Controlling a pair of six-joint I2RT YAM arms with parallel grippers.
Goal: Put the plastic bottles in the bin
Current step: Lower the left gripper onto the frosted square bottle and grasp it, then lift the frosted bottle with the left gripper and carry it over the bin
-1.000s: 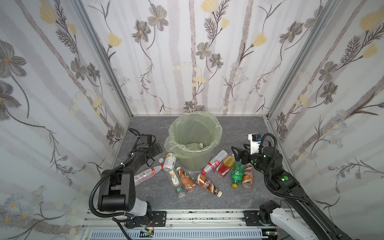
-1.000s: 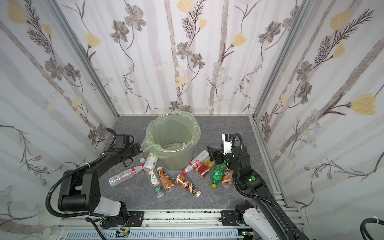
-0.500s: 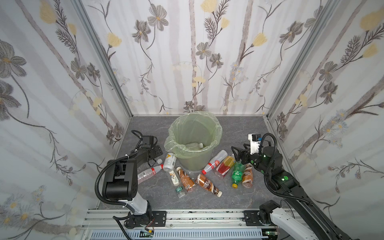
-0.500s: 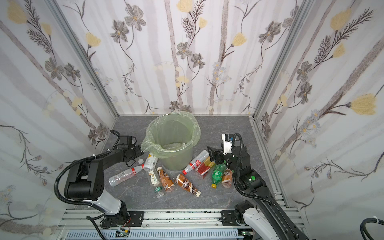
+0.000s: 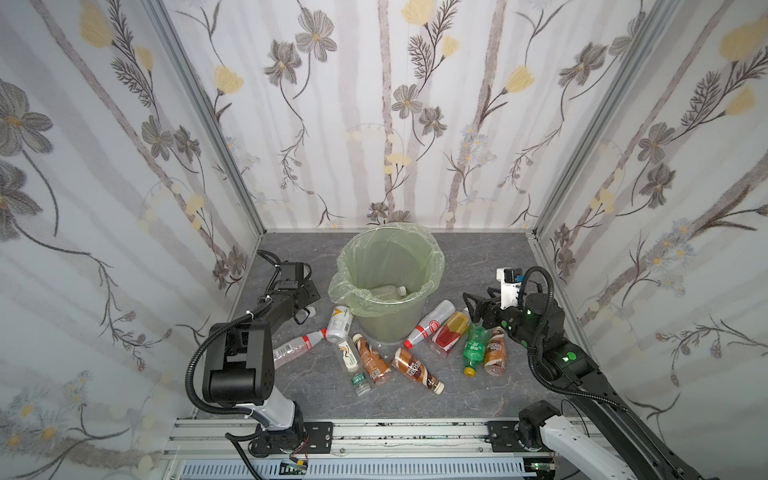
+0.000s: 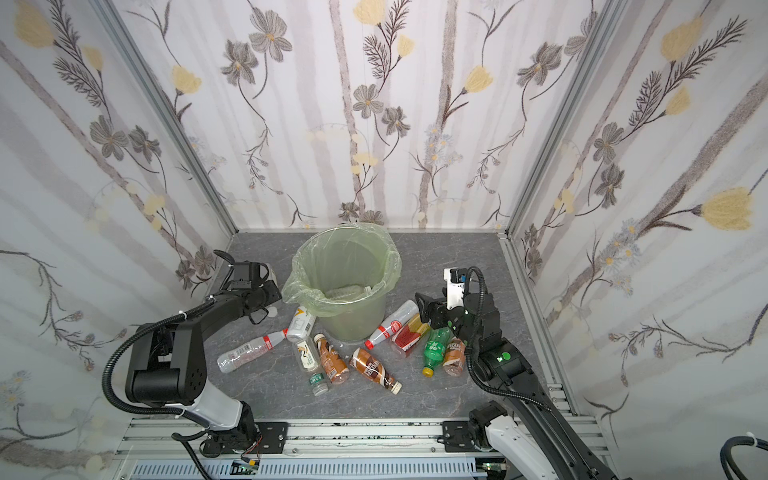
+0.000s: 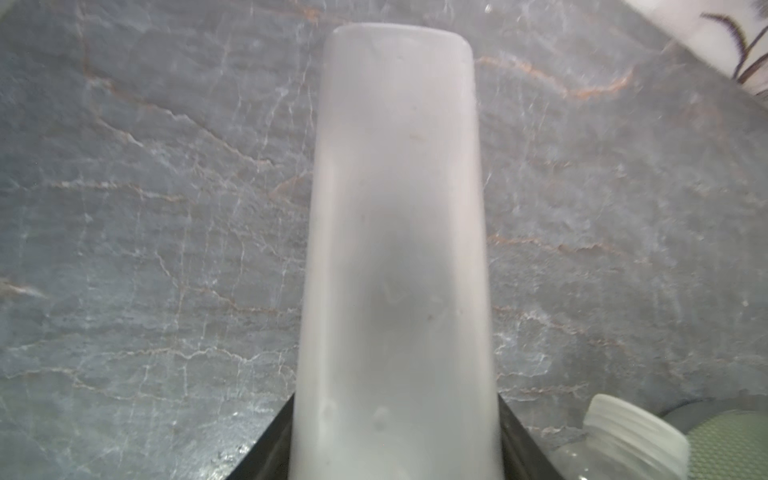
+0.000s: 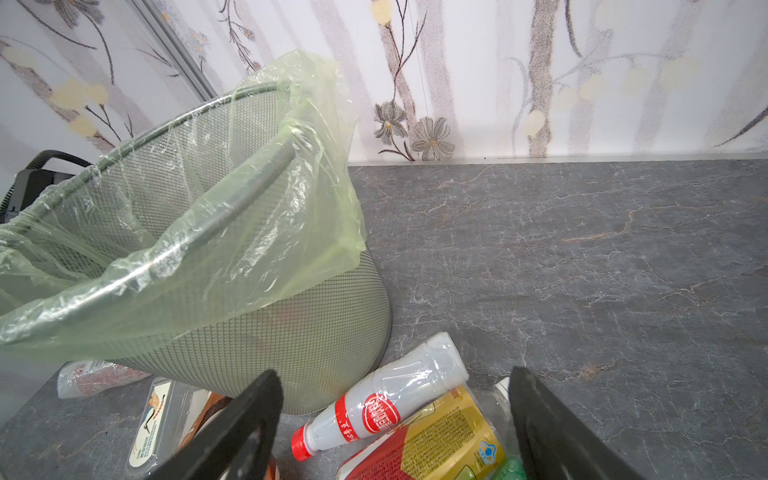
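My left gripper is low on the floor left of the bin, its jaws pressed against both sides of a white bottle that lies along them. My right gripper hangs open high above a clear red-label bottle and an orange-red tea bottle, touching neither. The bin, lined with a light-green bag, holds one clear bottle. Several more plastic bottles lie in front of it: brown coffee ones, a green soda and a clear one.
The bin's mesh wall and another bottle's white cap sit close beside the left gripper. Flowered walls close off three sides, the left one near the left arm. Bare grey floor lies right of the bin.
The left gripper's jaws have come together on the white bottle, and the left arm has drawn its elbow in. The right arm and the other bottles have not moved.
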